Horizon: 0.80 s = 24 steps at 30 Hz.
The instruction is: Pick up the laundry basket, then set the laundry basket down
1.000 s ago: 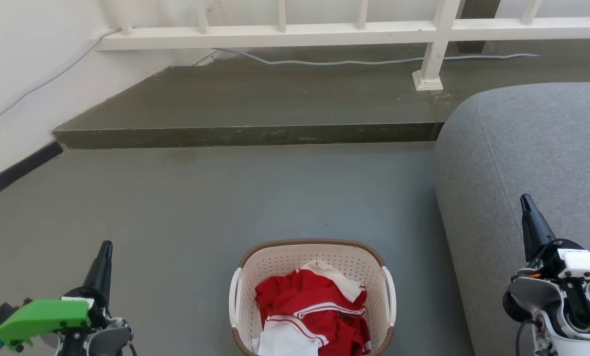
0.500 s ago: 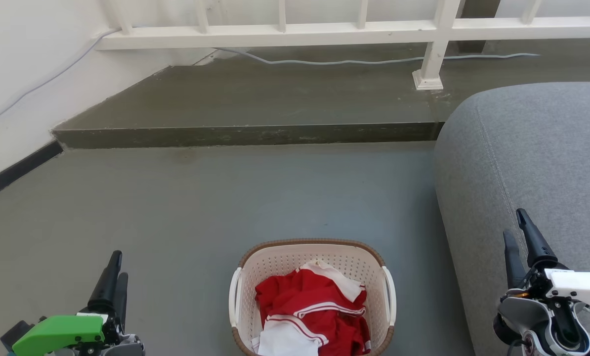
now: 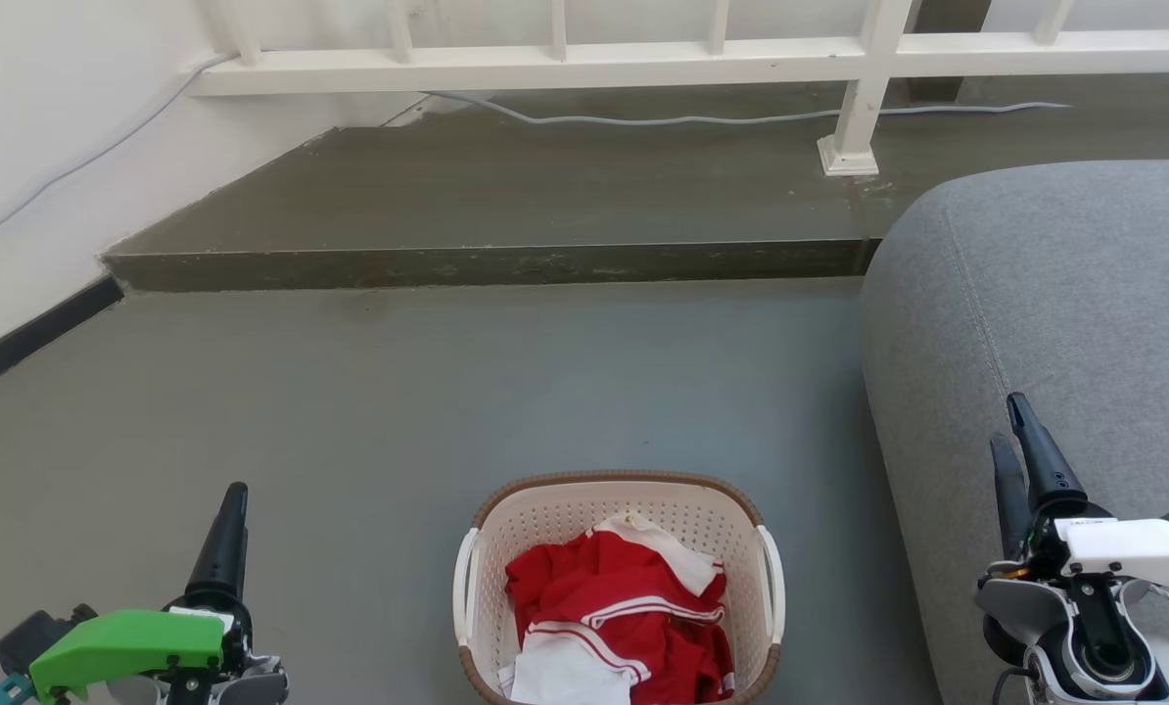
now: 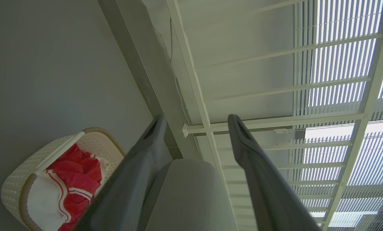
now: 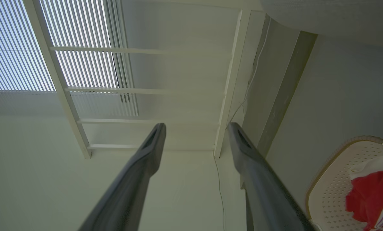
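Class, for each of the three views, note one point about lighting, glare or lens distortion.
Head view: soft, even light; the basket is sharp, with barely any shadow. Left wrist view: the blinds glare white, there is a greenish cast, and the railing bars fan out. Right wrist view: the blinds glare there too.

laundry basket (image 3: 565, 524): perforated cream plastic, smooth, slight sheen; brown rim moulded to look woven
handles (image 3: 461, 587): smooth white plastic
clothes (image 3: 624, 607): soft red and white cloth, matt, crumpled
floor (image 3: 447, 392): grey, smooth, matt, like sealed concrete
step (image 3: 487, 266): the same dull grey, front edge rougher and blotchy
sofa (image 3: 1054, 294): grey woven fabric, matt, fine grain, one stitched seam
railing (image 3: 565, 69): white paint, smooth, faint gloss; wood or metal cannot be told
cable (image 3: 643, 121): smooth grey sheath
left gripper (image 4: 196, 120): fingers (image 4: 140, 173) dark, smooth, matt; green cover (image 3: 124, 641) matt plastic
right gripper (image 5: 196, 125): the same dark matt fingers; white housing (image 3: 1128, 539) smooth plastic
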Motion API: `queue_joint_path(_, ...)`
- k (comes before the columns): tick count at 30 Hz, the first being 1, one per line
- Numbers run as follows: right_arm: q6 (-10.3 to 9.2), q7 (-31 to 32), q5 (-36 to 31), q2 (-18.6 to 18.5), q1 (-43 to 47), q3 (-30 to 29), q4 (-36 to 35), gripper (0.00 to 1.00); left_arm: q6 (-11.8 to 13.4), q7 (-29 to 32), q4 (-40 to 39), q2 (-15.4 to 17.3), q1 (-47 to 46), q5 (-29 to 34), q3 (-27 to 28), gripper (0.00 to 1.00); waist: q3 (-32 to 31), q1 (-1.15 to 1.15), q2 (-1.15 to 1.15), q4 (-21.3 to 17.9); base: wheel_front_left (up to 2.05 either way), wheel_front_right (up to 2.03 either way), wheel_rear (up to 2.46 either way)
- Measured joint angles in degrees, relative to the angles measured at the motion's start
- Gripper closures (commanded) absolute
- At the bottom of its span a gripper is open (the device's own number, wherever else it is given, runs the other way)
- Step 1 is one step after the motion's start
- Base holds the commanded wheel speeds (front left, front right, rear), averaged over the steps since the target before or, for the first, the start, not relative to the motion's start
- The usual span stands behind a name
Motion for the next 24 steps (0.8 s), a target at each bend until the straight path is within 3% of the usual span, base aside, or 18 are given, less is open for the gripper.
queue_joint_path(11, 0.01, -2.4, -9.2, -2.3, -0.2, 4.0, -0.6, 0.0, 0.0, -2.5, -0.1, 2.2, -0.5, 9.4, -2.7, 0.0, 0.1, 0.0, 0.0, 0.0, 0.0, 0.0, 0.0)
queue_joint_path(24, -0.51, -4.9, -23.6, -3.6, -1.1, 5.6, -1.5, 0.0, 0.9, -4.9, -2.1, 3.1, -2.1, 24.9, -4.3, 0.0, 0.3, 0.0, 0.0, 0.1, 0.0, 0.0, 0.0)
